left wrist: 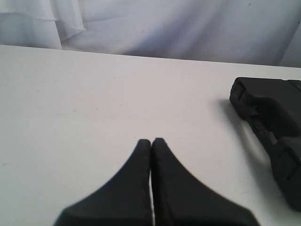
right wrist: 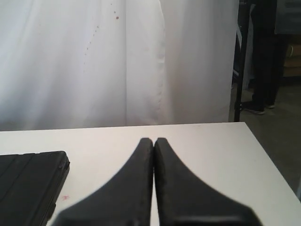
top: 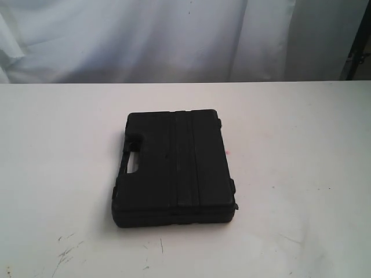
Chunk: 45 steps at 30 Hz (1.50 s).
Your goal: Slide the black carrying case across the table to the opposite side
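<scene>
The black carrying case (top: 174, 168) lies flat and closed near the middle of the table (top: 301, 127), well in from every table edge that the exterior view shows. Its lid faces up, with 2 raised ribs running from the table's far side toward its near side. The handle cut-out (top: 137, 163) sits on the case's long side that faces the table's left part, and 2 small latches (top: 233, 185) stick out on the opposite long side, toward the table's right part. A small pink spot (top: 229, 152) marks the tabletop just beside that latch side. A few dark scuff marks (top: 66, 252) lie on the table's near left part, apart from the case. Behind the table's far edge hangs a white curtain (top: 174, 35).

The left gripper (left wrist: 151, 141) hangs over bare tabletop with its 2 fingers pressed together tip to tip, holding no object; its wrist view has a corner of the case off to one side, clear of the fingers. The right gripper (right wrist: 154, 140) is closed the same way over the table, fingers touching along their length, and the case's corner in its wrist view is likewise not in contact with them. Beyond the table's end in that view stands a dark upright post (right wrist: 240, 56).
</scene>
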Each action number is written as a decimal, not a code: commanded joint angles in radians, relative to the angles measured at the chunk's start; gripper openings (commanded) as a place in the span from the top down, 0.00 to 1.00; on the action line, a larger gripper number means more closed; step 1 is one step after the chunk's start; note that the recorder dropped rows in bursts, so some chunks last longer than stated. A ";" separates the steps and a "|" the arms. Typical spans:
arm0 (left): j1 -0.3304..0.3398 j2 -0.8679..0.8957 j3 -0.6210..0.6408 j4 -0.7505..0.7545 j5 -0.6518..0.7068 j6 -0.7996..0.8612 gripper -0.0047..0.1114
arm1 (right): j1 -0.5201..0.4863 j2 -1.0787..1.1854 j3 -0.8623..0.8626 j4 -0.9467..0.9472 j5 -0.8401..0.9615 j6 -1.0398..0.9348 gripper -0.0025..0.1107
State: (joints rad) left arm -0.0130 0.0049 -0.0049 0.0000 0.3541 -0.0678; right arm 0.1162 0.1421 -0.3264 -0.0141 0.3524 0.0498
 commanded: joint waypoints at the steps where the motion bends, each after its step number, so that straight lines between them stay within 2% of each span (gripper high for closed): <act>1: 0.003 -0.005 0.005 0.000 -0.010 -0.001 0.96 | -0.005 -0.023 0.054 -0.006 -0.020 -0.010 0.98; 7: 0.003 -0.005 0.005 0.000 -0.010 -0.001 0.96 | -0.007 -0.142 0.198 -0.006 -0.038 -0.010 0.98; 11: 0.003 -0.005 0.005 0.000 -0.010 -0.001 0.96 | -0.007 -0.142 0.275 -0.004 -0.052 0.008 0.98; 14: 0.003 -0.005 0.005 0.000 -0.010 -0.001 0.96 | -0.007 -0.142 0.326 -0.004 -0.127 0.008 0.98; 19: 0.003 -0.005 0.005 0.000 -0.010 -0.001 0.96 | -0.007 -0.142 0.326 -0.004 -0.092 -0.010 0.98; 22: 0.003 -0.005 0.005 0.000 -0.010 -0.001 0.96 | -0.007 -0.142 0.326 -0.004 -0.014 -0.023 0.98; 45: 0.003 -0.005 0.005 0.000 -0.010 -0.001 0.96 | -0.007 -0.142 0.326 -0.003 -0.006 -0.022 0.98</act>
State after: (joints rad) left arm -0.0130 0.0049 -0.0049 0.0000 0.3541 -0.0678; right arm 0.1162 0.0054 -0.0036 -0.0141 0.3444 0.0275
